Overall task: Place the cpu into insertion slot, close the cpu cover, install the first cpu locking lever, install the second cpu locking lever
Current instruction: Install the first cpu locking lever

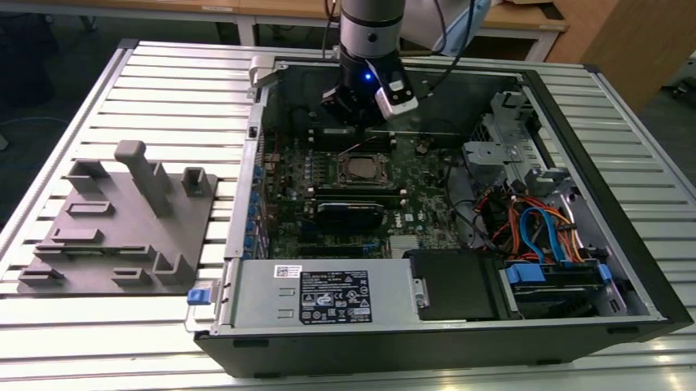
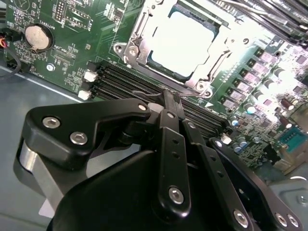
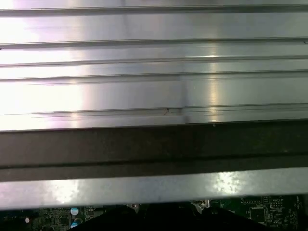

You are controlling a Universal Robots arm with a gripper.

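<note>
cpu was seated and covered, lever work was on

the room first: wooden desks (image 1: 435, 20) ran along the back, grey floor round a ribbed aluminium table (image 1: 130, 90) with a grey fixture tray (image 1: 120, 236) on it. the open pc case (image 1: 446, 220) lay on its side next to the tray, motherboard (image 2: 72, 53) facing up.

progress, as far as i could judge: the cpu (image 2: 185, 41) already sat in the insertion slot (image 1: 363, 169) and the cpu cover (image 2: 144, 36) looked folded down round it. couldn't tell whether either locking lever was latched, so i'd call that part unfinished.

the gripper (image 2: 168, 98) hung just off the socket's edge, over the ram slots (image 2: 125, 82), fingers pressed together with nothing visibly pinched between them.
</note>
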